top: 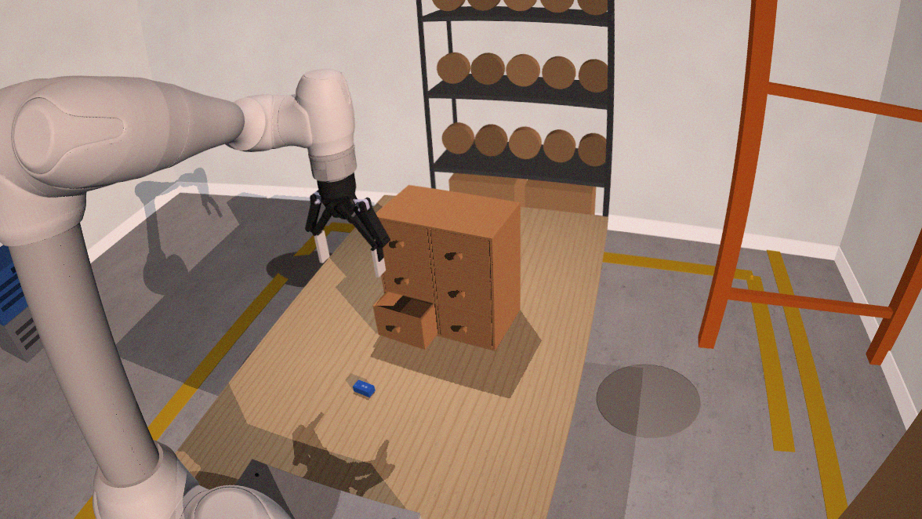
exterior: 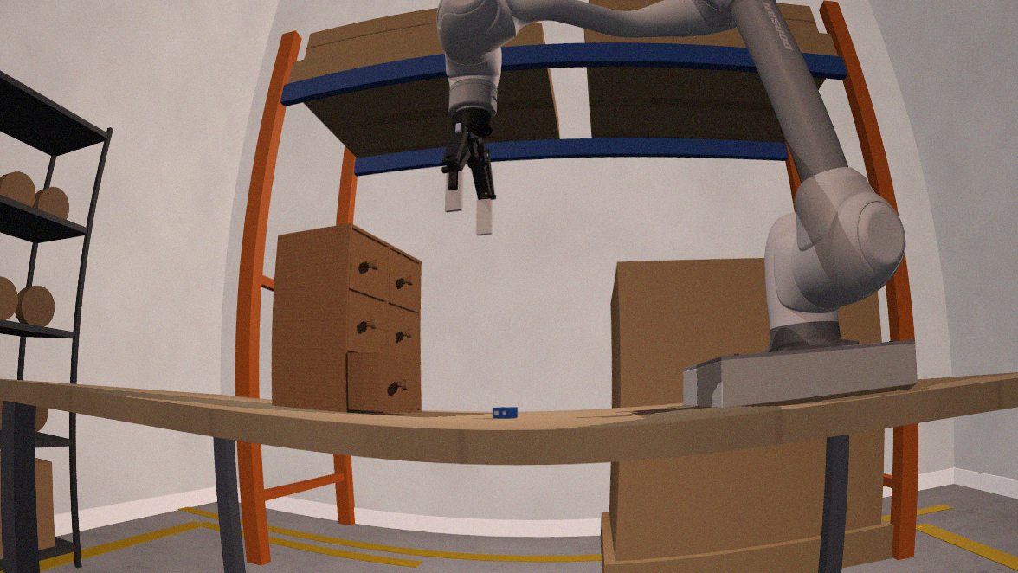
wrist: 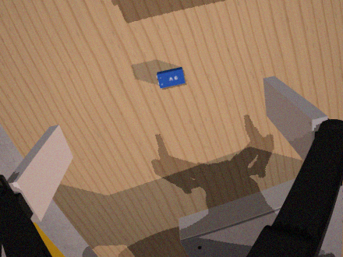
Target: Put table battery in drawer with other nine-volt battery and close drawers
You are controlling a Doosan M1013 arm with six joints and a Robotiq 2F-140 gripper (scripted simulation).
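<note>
The blue nine-volt battery (top: pixel 364 387) lies flat on the wooden table in front of the chest; it also shows in the side view (exterior: pixel 504 412) and the wrist view (wrist: pixel 171 78). The small brown chest (top: pixel 449 264) has six drawers. Its bottom left drawer (top: pixel 404 317) is pulled partway out; what it holds is hidden. My gripper (top: pixel 350 252) is open and empty. It hangs high above the table, left of the chest's upper drawers, and also shows in the side view (exterior: pixel 468 212).
My grey base (exterior: pixel 797 373) stands on the table's near end. A black rack of brown cylinders (top: pixel 519 83) stands behind the table. An orange frame (top: pixel 806 193) stands at the right.
</note>
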